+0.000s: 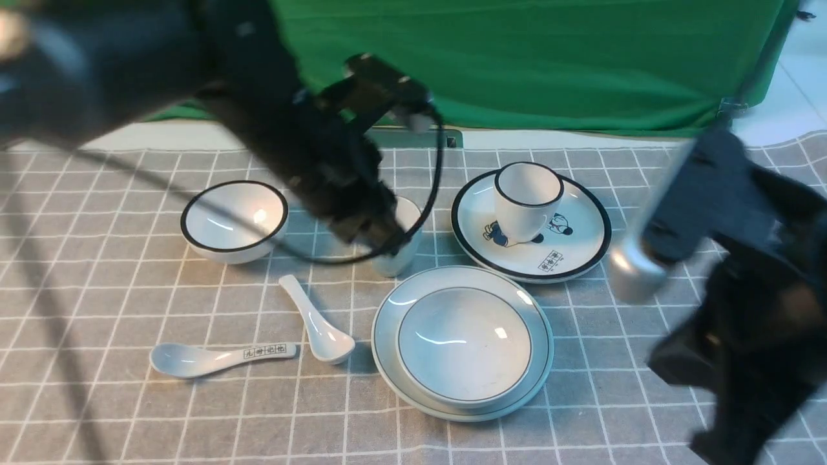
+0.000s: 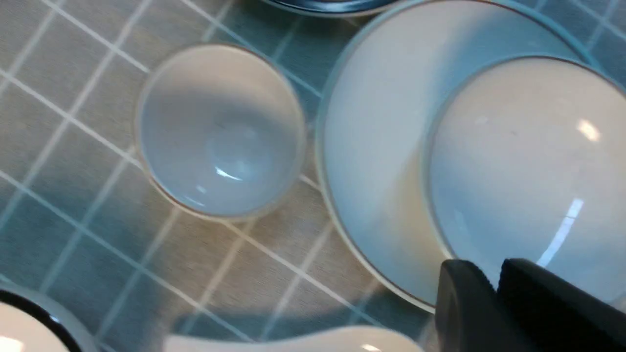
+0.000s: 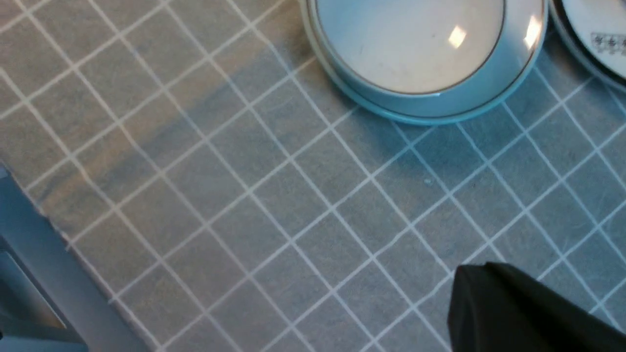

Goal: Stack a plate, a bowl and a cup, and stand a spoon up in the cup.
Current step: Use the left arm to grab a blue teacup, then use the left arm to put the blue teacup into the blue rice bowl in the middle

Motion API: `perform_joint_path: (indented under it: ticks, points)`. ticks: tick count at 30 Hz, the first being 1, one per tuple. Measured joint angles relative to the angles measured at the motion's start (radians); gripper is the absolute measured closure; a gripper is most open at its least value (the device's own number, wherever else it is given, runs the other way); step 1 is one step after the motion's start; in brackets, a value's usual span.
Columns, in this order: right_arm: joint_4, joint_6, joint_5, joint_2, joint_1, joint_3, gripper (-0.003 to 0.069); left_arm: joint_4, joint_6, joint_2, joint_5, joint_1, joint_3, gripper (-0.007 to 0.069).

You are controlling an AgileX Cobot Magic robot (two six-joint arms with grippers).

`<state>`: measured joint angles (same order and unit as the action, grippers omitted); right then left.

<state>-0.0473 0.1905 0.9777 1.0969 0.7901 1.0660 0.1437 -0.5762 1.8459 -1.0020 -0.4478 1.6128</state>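
Observation:
The pale grey-blue bowl (image 1: 464,345) sits in the pale grey-blue plate (image 1: 386,336) at the front centre. Both also show in the left wrist view, bowl (image 2: 528,161) and plate (image 2: 367,146), and in the right wrist view, bowl (image 3: 411,44) and plate (image 3: 440,105). The plain cup (image 1: 402,255) stands upright on the cloth just behind the plate, partly hidden by my left arm; the left wrist view shows it is empty (image 2: 220,132). The plain white spoon (image 1: 316,326) lies left of the plate. My left gripper (image 2: 494,281) is shut and empty, hovering over the plate's edge beside the cup. My right gripper (image 3: 472,283) is shut and empty over bare cloth, right of the plate.
A black-rimmed white bowl (image 1: 234,219) stands at the back left. A cartoon plate (image 1: 568,248) carrying a black-rimmed white cup (image 1: 526,200) is at the back right. A spoon with printed characters (image 1: 213,356) lies front left. The table edge (image 3: 29,254) shows in the right wrist view.

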Motion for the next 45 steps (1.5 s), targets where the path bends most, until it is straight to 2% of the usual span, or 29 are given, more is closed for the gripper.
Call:
perform_joint_path:
  ticks: [1, 5, 8, 11, 14, 16, 17, 20, 23, 29, 33, 37, 41, 45]
  points:
    - [0.0, 0.0, 0.0, -0.005, 0.0, -0.004, 0.0636, -0.009, 0.0, 0.008, -0.003, 0.0, 0.02, 0.0499]
    - [0.0, -0.05, -0.002, -0.099, 0.0, -0.079, 0.0636, -0.047, -0.001, 0.158, -0.036, 0.0, 0.186, 0.0323]
    - [-0.001, -0.087, -0.001, -0.135, 0.0, -0.101, 0.0634, -0.054, -0.003, 0.229, -0.025, 0.0, 0.236, 0.0241]
    - [-0.001, -0.117, 0.002, -0.156, 0.0, -0.106, 0.0628, -0.066, -0.003, 0.281, 0.002, 0.0, 0.248, 0.0218]
    - [-0.001, -0.127, 0.006, -0.161, 0.0, -0.106, 0.0625, -0.098, -0.003, 0.319, 0.03, 0.0, 0.25, 0.0237]
    - [-0.001, -0.13, 0.01, -0.162, 0.0, -0.106, 0.0623, -0.121, 0.0, 0.34, 0.038, 0.0, 0.251, 0.0277]
    - [-0.001, -0.13, 0.011, -0.162, 0.0, -0.106, 0.0622, -0.126, 0.001, 0.348, 0.039, 0.0, 0.252, 0.0314]
    - [-0.001, -0.131, 0.013, -0.162, 0.0, -0.106, 0.0617, -0.126, 0.003, 0.366, 0.032, 0.0, 0.252, 0.0491]
    - [-0.001, -0.131, 0.016, -0.162, 0.0, -0.106, 0.0615, -0.116, -0.007, 0.361, -0.019, 0.0, 0.267, 0.0584]
    - [-0.014, -0.131, 0.028, -0.173, 0.0, -0.106, 0.0614, -0.042, 0.012, 0.282, -0.138, -0.01, 0.304, 0.0596]
    - [-0.052, -0.133, 0.031, -0.205, 0.0, -0.106, 0.0614, 0.027, 0.035, 0.145, -0.196, -0.106, 0.247, 0.0596]
    - [-0.077, -0.133, 0.031, -0.231, 0.0, -0.106, 0.0614, -0.01, 0.039, 0.129, -0.179, -0.222, 0.161, 0.0596]
    - [-0.083, -0.133, 0.031, -0.252, 0.0, -0.106, 0.0614, -0.087, 0.056, 0.177, -0.146, -0.272, 0.136, 0.0596]
    - [-0.088, -0.133, 0.032, -0.272, 0.0, -0.111, 0.0613, -0.096, 0.059, 0.218, -0.127, -0.274, 0.136, 0.0596]
